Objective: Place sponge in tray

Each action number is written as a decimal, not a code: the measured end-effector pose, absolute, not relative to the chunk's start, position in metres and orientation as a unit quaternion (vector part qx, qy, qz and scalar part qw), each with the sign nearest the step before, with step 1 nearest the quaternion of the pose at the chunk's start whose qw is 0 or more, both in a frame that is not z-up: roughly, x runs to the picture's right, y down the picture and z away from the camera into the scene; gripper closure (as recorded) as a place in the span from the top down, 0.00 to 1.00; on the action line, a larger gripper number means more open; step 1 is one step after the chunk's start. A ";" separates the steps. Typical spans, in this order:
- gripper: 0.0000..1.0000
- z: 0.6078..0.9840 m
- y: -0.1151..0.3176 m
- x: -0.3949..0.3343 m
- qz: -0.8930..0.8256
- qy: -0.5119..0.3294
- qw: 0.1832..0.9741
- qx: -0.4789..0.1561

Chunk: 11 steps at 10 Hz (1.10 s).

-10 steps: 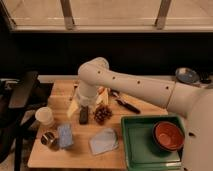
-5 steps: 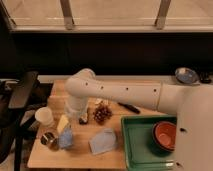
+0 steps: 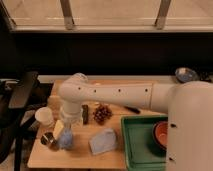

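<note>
Nearest the front edge of the wooden bench (image 3: 80, 157), the sponge (image 3: 66, 142) lay as a small light-blue block on the left part of the board. A small metal can (image 3: 48, 140) stood just beside it on the left. The pincer (image 3: 63, 131) hung at a slight tilt over the sponge, its fingers spread and clasping nothing, though whether the tips touched the sponge could not be told.

To the right of the sponge, and apart from it, a flat blue-grey cloth (image 3: 102, 141) lay rumpled on the wood. Further right stood the tray (image 3: 135, 150), green with a raised rim, at the bench's right end. A red-brown bowl (image 3: 160, 134) sat inside it toward the right, partly hidden by the robot's white body (image 3: 192, 130). The sponge was outside the tray and well apart from it, with the cloth between them.

A little farther back, a white cup (image 3: 44, 116) stood to the left of the wrist. On the wrist's other side lay a dark bar-shaped thing (image 3: 85, 114), with a cluster of dark red grapes (image 3: 102, 112) just beside it. A slim black tool (image 3: 132, 109) lay near the tray's far left corner.

Above these the white arm (image 3: 115, 95) stretched across the bench from right to left, bending down at its left end. A black chair (image 3: 22, 92) stood off the bench's left side. Farthest back, a blue bowl (image 3: 186, 75) rested on a ledge at the right — below the window frame (image 3: 67, 20).
</note>
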<state>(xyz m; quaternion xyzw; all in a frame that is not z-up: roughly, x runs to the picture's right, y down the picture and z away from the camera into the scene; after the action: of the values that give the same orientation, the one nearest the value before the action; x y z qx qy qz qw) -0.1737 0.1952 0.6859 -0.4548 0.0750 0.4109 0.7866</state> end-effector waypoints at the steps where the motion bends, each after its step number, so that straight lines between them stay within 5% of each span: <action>1: 0.78 0.686 0.196 -0.174 0.413 0.076 0.786 -0.453; 11: 0.78 0.723 0.220 -0.200 0.442 0.064 0.771 -0.454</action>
<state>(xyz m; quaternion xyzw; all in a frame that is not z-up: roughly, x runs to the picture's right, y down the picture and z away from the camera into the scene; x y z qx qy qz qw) -0.1996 0.2202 0.7231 -0.4543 0.0636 0.4417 0.7710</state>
